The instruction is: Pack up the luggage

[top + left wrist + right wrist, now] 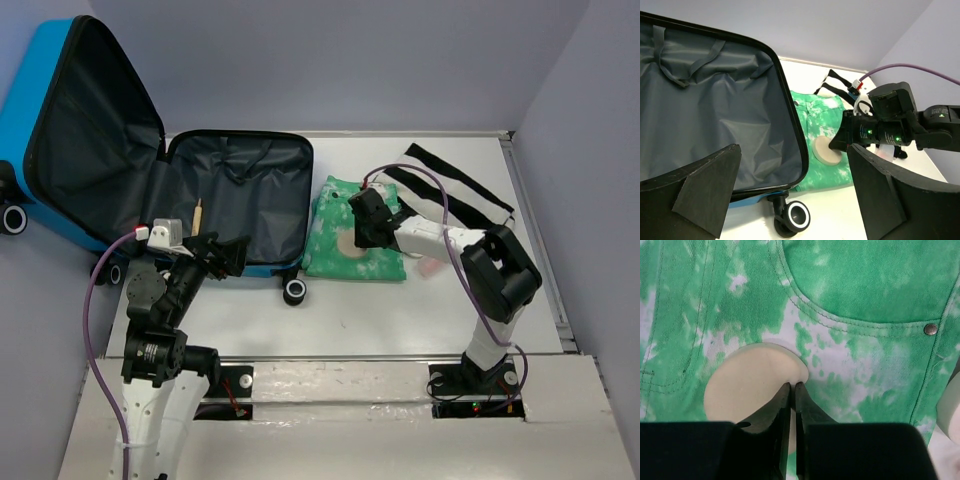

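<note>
The luggage point(240, 190), a bright-blue suitcase with black lining, lies open at the left, its lid point(80, 130) propped up; it also fills the left half of the left wrist view point(715, 115). Folded green tie-dye jeans point(330, 225) lie right of it, with a cream round disc point(345, 243) on top. My right gripper point(360, 235) is down on the jeans, shut on the disc's rim point(745, 385), as the right wrist view point(792, 385) shows. My left gripper point(225, 255) is open and empty over the suitcase's near edge point(794, 165).
A black-and-white striped cloth point(450, 185) lies at the back right. A small pink item point(430, 265) sits by the right arm. A thin wooden stick point(198, 212) lies in the suitcase. A suitcase wheel point(296, 291) juts toward the front. Walls enclose the table.
</note>
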